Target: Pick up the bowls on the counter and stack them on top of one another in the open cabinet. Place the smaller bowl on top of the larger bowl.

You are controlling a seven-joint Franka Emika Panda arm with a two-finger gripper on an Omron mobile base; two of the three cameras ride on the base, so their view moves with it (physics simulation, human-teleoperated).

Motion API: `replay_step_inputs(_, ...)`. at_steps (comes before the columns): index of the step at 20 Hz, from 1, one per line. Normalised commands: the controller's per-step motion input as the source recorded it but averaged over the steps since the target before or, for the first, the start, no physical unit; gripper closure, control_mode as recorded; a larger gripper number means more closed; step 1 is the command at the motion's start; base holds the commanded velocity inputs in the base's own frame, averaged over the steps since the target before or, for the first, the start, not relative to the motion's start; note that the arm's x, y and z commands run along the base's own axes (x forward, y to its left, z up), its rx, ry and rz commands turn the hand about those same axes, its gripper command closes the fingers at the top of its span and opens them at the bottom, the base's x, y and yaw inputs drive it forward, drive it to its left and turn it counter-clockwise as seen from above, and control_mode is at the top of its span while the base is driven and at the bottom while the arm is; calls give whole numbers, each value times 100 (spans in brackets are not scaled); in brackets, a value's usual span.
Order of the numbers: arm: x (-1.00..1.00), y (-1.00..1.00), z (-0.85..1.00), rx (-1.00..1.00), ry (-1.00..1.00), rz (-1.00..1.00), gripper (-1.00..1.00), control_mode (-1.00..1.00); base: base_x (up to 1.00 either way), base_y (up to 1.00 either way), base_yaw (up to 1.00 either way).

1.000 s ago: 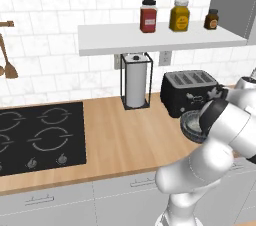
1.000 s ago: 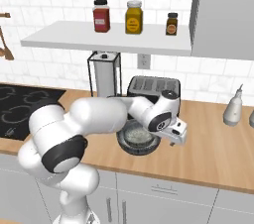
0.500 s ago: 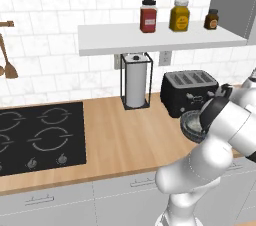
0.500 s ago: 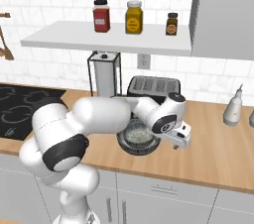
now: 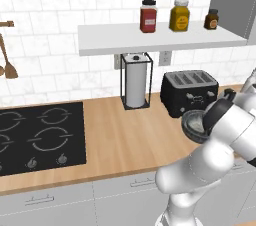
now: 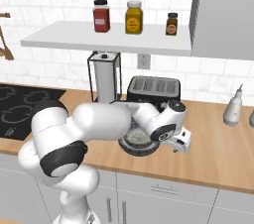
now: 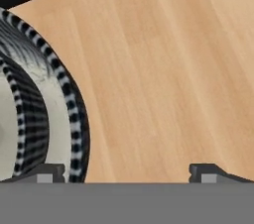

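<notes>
Against the picture of a second ago, the arm's wrist has swung a little to the right of the toaster [image 6: 154, 88], the end effector [image 7: 126, 171] low over the table [image 5: 125, 135] with jaws spread wide, holding nothing. The smaller bowl [image 7: 27, 124] sits nested inside the larger bowl [image 6: 140, 141], just in front of the toaster; one fingertip [image 7: 47, 172] stands over the outer rim. Bare wood lies right of the bowls. The shelf [image 6: 109, 37] above the toaster carries three jars.

white arm [image 6: 99, 121] bent low, tool [image 7: 128, 171] spread wide
</notes>
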Motion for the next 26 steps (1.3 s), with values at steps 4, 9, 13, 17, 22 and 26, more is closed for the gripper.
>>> replay_step_inputs(4, 0, 5, -7, 0, -8, 0, -100, -100, 0, 0, 0)
replay_step_inputs(9, 0, 10, -11, 0, -3, 0, -100, -100, 0, 0, 0)
replay_step_inputs(13, 0, 0, -17, 0, 0, 0, -100, -100, 0, 0, 0)
replay_step_inputs(17, 0, 0, -10, 0, 0, 0, -100, -100, 0, 0, 0)
replay_step_inputs(22, 0, 0, 0, 0, 0, 0, 100, -100, 0, 0, 0)
replay_step_inputs(26, 0, 0, 0, 0, 0, 0, 100, -100, 0, 0, 0)
